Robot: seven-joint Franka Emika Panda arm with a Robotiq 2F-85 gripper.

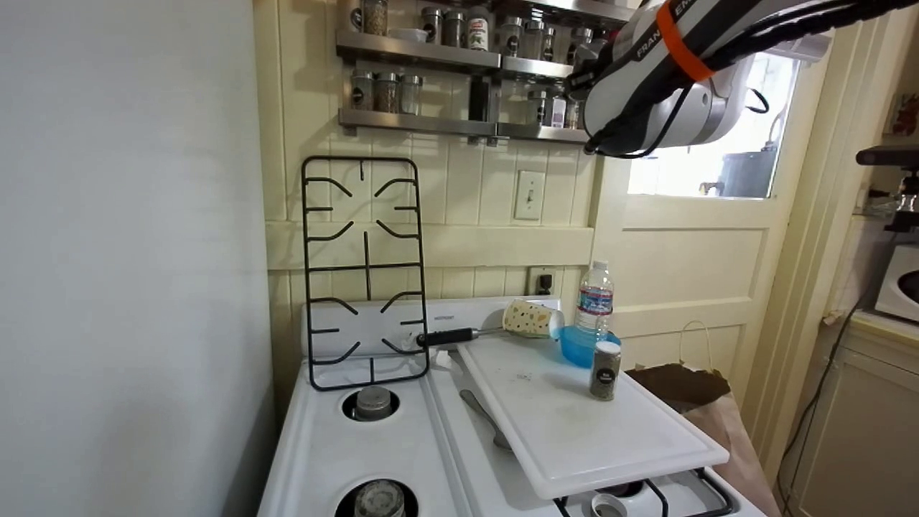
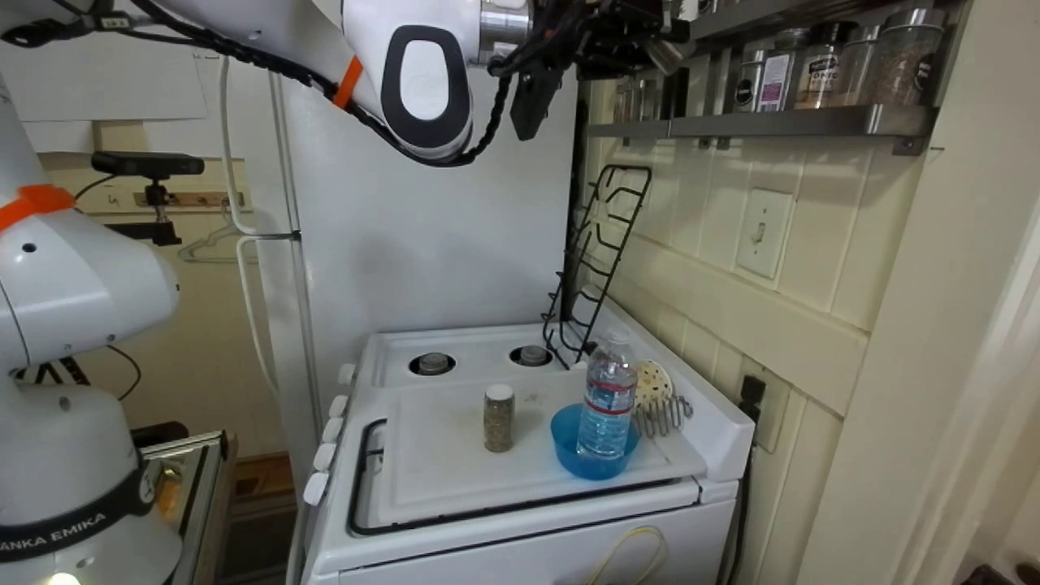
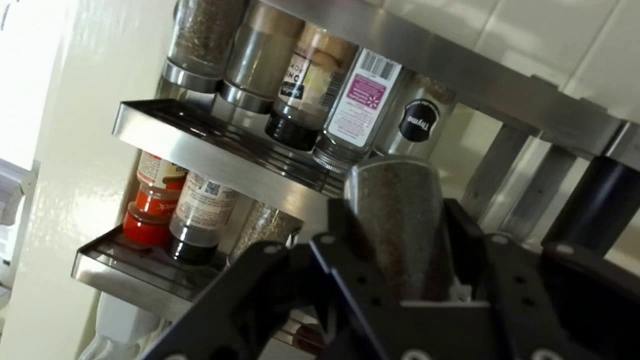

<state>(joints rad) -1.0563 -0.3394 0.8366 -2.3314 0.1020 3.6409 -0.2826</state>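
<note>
– "where does care go first?"
– "to the metal shelf (image 3: pixel 215 162): it looks so near that i'd go slowly and mind its edge before any turn."
– "then the row of spice jars (image 3: pixel 357 105)?"
– "yes, they stand just beyond; glass knocking glass could topple one, so small, smooth motions look best. whether anything touches, i can't tell."
– "and the claw (image 3: pixel 402 225)?"
– "it's clamped on a glass jar (image 3: pixel 395 195); i'd hold firm, since smooth glass may slip."
– "how does that jar sit?"
– "pinched between the claw's two sides, its free end sticking out past them, at an angle to the row behind."
</note>
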